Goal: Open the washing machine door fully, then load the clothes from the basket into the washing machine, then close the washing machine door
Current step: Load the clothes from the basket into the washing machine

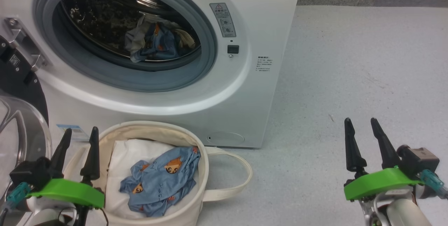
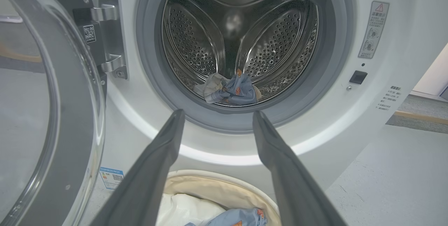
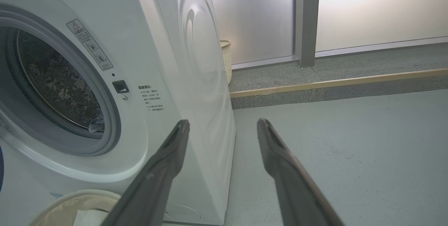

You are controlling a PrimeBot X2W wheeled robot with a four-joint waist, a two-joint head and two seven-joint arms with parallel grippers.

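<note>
Left pincer (image 1: 81,130), fingers apart and empty, hovers at nine o'clock of the round cream canvas basket (image 1: 154,125); best lowered onto the light blue orange-printed garment (image 1: 161,181) inside, pinching a thick fold.

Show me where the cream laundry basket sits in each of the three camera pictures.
Head view: the basket is at bottom centre-left, on the floor before the washing machine.
Left wrist view: the basket is at bottom centre, cut by the edge.
Right wrist view: the basket is in the bottom left corner, a slice of rim.
Shared landmark: the warning sticker beside the drum opening.
</note>
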